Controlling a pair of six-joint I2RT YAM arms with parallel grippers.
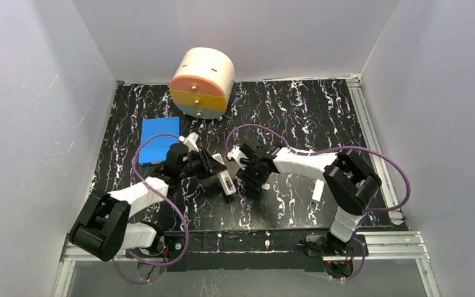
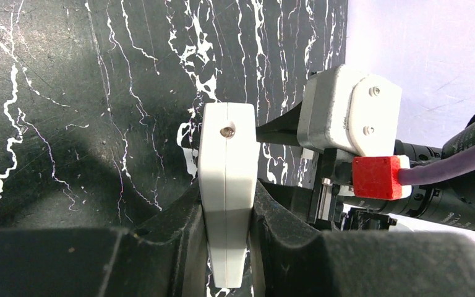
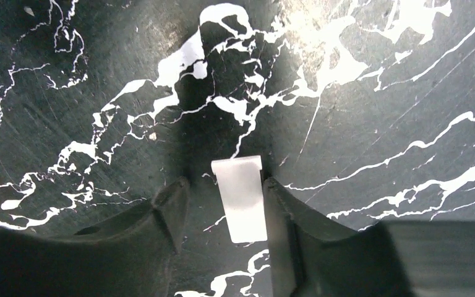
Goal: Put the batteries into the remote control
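Top view: we log the remote control point(image 1: 226, 182) near the desk's point(image 1: 297, 117) middle, slightly toward the near edge, held in the left gripper point(image 1: 215, 168). The right gripper point(image 1: 243, 162) is just beside it.

Left wrist: fingers point(image 2: 164, 241) press both faces of the remote control, seen edge-on.

Right wrist: the right gripper stands parted. A small white cover piece point(image 3: 240, 198) sits between its fingers, touching one and apart from the other.
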